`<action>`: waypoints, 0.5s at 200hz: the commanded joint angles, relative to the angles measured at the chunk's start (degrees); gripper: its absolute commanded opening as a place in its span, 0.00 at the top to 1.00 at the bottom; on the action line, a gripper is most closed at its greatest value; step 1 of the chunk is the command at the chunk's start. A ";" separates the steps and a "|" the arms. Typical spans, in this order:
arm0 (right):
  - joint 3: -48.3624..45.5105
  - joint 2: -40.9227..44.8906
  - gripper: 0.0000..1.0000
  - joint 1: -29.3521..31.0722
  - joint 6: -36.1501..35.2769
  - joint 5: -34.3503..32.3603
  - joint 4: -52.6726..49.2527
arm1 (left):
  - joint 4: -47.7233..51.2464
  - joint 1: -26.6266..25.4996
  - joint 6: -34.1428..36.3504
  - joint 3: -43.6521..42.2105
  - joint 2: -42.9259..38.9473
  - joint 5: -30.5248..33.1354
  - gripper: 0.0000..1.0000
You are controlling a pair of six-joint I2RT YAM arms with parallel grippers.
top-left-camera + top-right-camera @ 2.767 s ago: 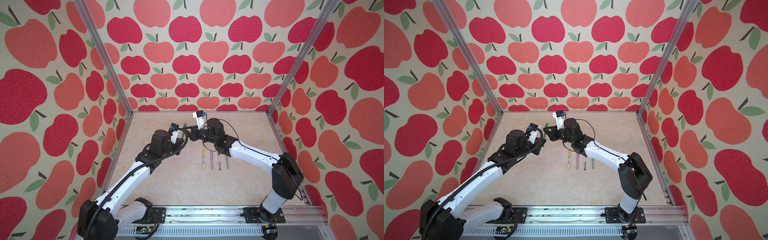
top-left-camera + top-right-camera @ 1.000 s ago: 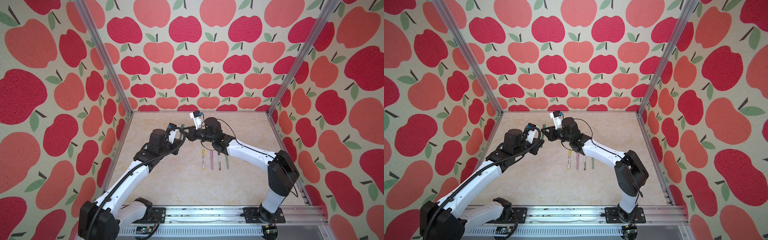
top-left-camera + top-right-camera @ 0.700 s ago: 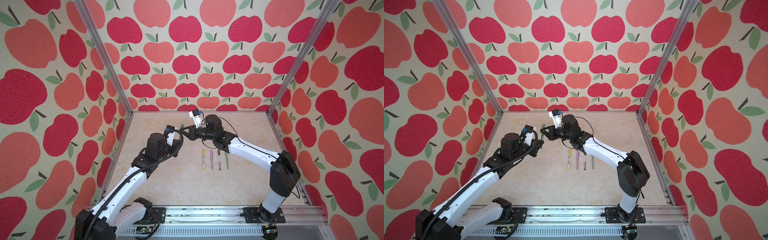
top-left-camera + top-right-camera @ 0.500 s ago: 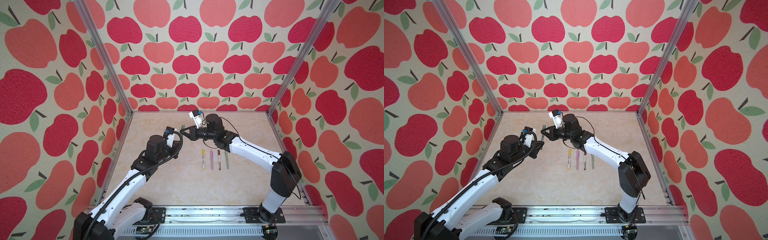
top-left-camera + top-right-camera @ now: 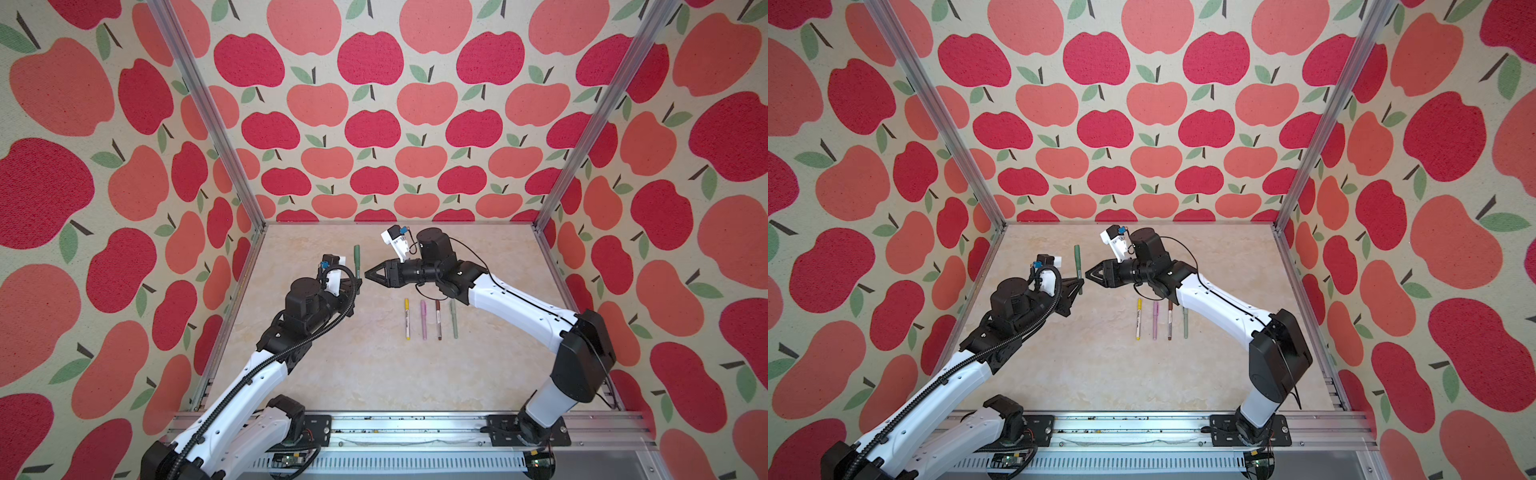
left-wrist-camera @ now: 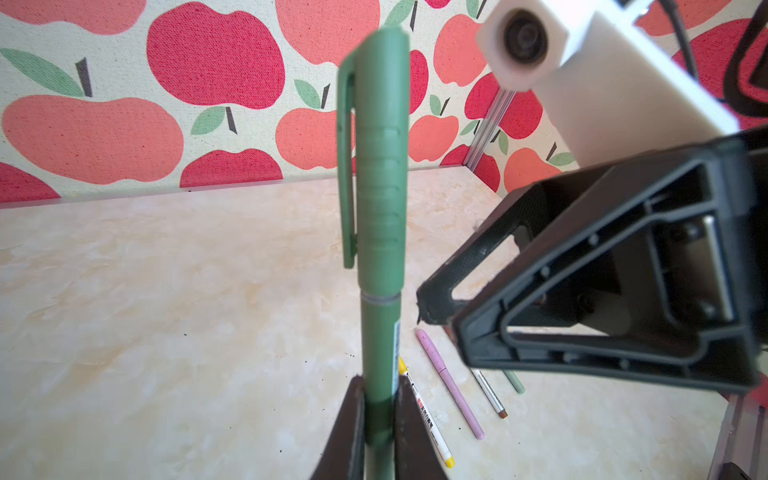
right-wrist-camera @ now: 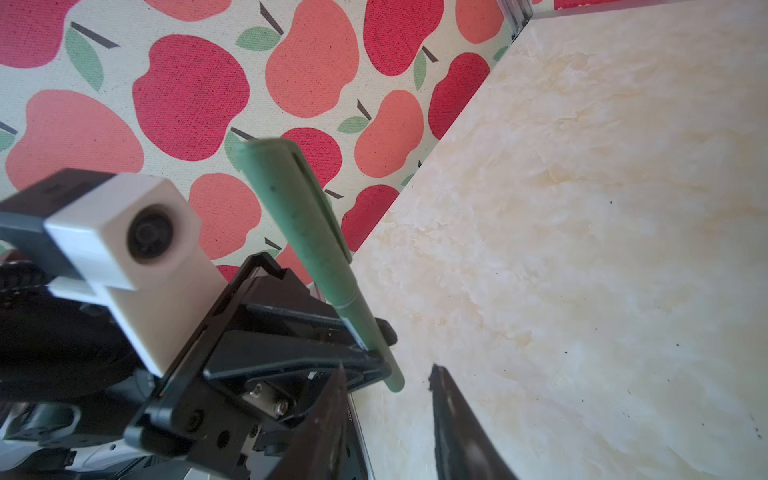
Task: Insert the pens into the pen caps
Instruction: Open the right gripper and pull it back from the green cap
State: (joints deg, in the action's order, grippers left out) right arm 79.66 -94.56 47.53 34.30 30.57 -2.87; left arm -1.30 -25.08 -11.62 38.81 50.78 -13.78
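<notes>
**Top views.** In both top views the left hand (image 5: 356, 283) is clamped on the lower end of the dark green pen (image 5: 356, 258), a slim plastic marker held upright above the beige marbled worktop (image 5: 374, 374). The right hand (image 5: 369, 274) points at the pen from just beside it, without contact. Four more pens lie on the worktop near the right arm, in a parallel row and apart from one another: yellow pen (image 5: 407, 318), lilac-pink pen (image 5: 423, 320), brown pen (image 5: 438, 320) and sage green pen (image 5: 454, 319). Each appears capped. No tray or box is present, so the caps are the only receptacles.

**Left wrist view.** The dark green cap (image 6: 380, 166), a stubby clipped plastic tube, sits over the pen's upper end. A thin seam shows at the joint, and full seating cannot be confirmed. Risk: a half-seated cap slips off during transport.

**Right wrist view.** The right hand's jaws stand apart with nothing between them. The pen's bottom end protrudes just past the left hand (image 7: 370, 345).
- Risk: the grip sits low on a long barrel, so a brush from the right hand levers the pen askew or out of the grip.
- Risk: release while upright lets the pen topple and roll into the row.
</notes>
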 commanded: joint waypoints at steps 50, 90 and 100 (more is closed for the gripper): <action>-2.63 8.41 0.57 -2.78 -4.27 -8.49 -7.37 | 3.74 -3.92 -2.97 -0.87 -0.75 4.04 1.00; -3.54 7.86 0.53 -1.85 -3.78 -6.27 -5.39 | 4.00 -5.76 -4.32 -1.72 -0.56 6.27 1.00; -3.42 7.56 0.52 -1.49 -4.26 -6.87 -5.92 | 4.12 -5.96 -5.06 -1.71 0.18 6.31 1.00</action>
State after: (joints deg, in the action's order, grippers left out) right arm 76.82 -86.80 45.06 31.48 24.67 -7.55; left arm 1.65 -30.46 -14.55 37.85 50.28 -9.50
